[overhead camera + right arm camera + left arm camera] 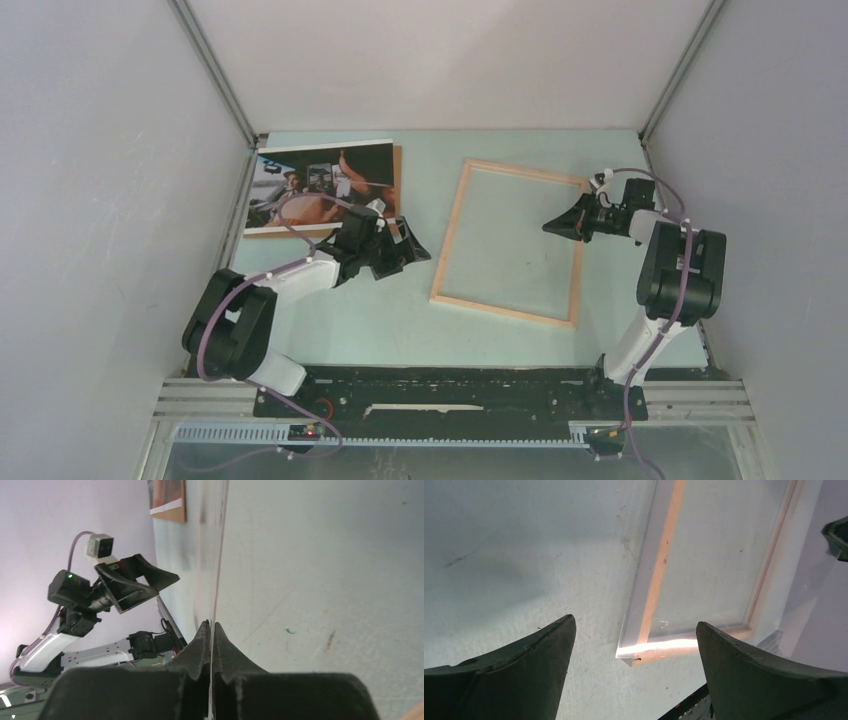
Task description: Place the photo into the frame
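Observation:
The photo lies face up on a brown backing board at the back left. The light wood frame lies flat mid-table. My left gripper is open and empty, just left of the frame; in the left wrist view the frame's near corner lies between its fingers. My right gripper is over the frame's right rail. In the right wrist view it is shut on a thin clear pane seen edge-on. The pane overhangs the wood in the left wrist view.
Grey walls close in the table on the left, back and right. The photo's corner and the left arm show in the right wrist view. A black rail runs along the near edge.

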`<state>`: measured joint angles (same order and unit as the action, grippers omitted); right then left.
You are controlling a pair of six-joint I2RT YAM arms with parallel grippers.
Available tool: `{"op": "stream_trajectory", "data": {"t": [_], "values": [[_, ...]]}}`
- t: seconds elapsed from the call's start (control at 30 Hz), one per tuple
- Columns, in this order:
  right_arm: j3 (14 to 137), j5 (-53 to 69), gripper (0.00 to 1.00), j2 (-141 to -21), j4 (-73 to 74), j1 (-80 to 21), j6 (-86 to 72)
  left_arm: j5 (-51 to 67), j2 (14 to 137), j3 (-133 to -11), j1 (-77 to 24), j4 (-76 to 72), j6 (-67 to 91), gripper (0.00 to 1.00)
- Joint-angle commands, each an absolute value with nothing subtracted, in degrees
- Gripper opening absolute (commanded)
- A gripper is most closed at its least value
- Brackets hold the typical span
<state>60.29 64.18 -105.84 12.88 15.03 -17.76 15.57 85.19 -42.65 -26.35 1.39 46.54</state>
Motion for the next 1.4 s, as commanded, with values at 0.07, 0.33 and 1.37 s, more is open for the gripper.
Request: {"op": "stream_trajectory", "data": {"t": [0.07, 0.33, 1.37], "values": [[58.3, 68.4, 0.00, -100.9, 7.8, 16.6, -22.6, 16.3, 85.4, -46.3, -26.7, -1.5, 46.7, 0.96], [57.8, 72.2, 0.00, -103.1, 5.1, 21.0, -23.8, 17.2, 88.3, -49.3, -27.2, 0.4, 45.8, 0.95], [60.8, 65.8, 0.00, -84.4, 14.6, 23.9, -28.8, 11.8, 96.9, -59.9, -32.6, 4.6, 43.4, 0.69]]}}
